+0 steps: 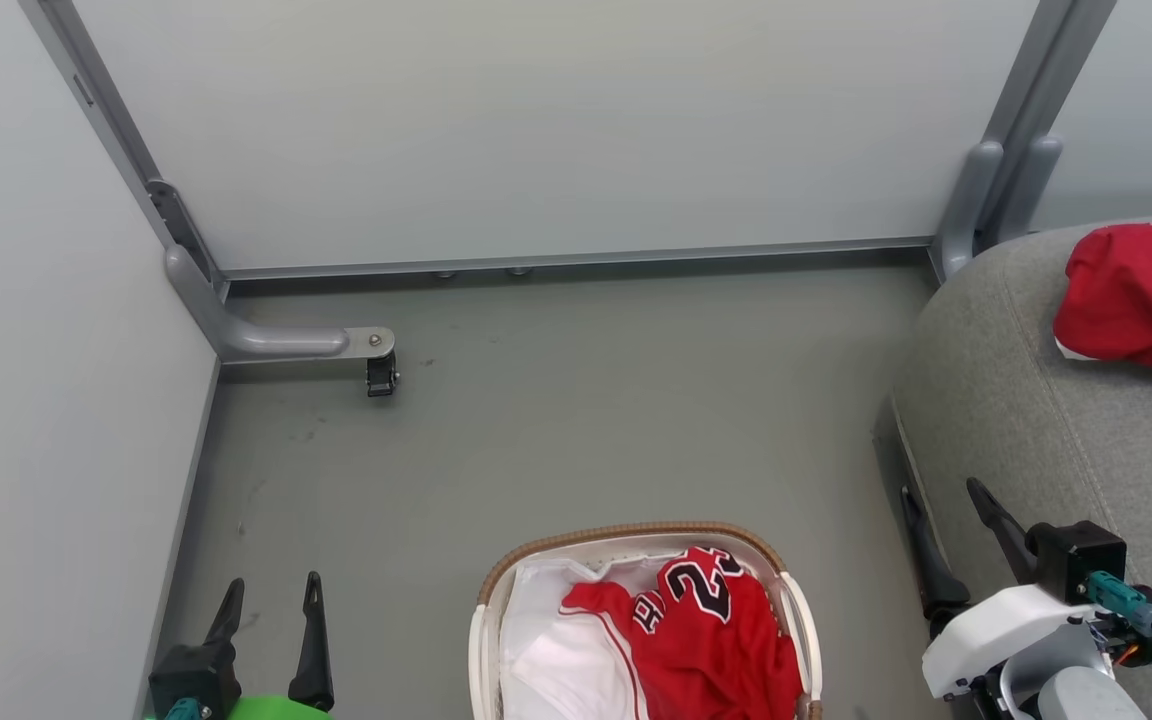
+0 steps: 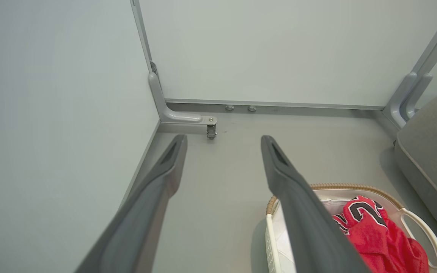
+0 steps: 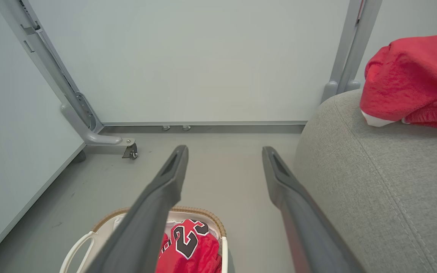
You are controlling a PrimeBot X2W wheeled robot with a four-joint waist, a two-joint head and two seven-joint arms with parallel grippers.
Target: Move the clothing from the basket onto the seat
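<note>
I reckon the job is half done. One red garment point(image 1: 1136, 290) already lies on the seat point(image 1: 1016, 420), bunched up toward its far edge with a bit of white trim showing beneath. The second red garment point(image 1: 711, 630), with the black-and-white "23", is left in the basket point(image 1: 636, 528). It is heaped over the white liner point(image 1: 551, 665) on the side nearer the seat. The basket stands on the floor point(image 1: 586, 420), well clear of the far wall point(image 1: 536, 130) and near the seat's left edge.

My left jaws are spread and empty over the floor by its left edge, well apart from the basket. My right jaws are spread and empty too, at the seat's left edge, between it and the basket. What remains, I judge, is one reach in, one pinch and one carry across.

The basket's near end is cut off at the bottom of the head view, and my own jaws cover part of it in both wrist views. The garment on the seat runs off the right side. I cannot tell what lies under the second red garment, and the lettering beside its number is folded and unreadable.
</note>
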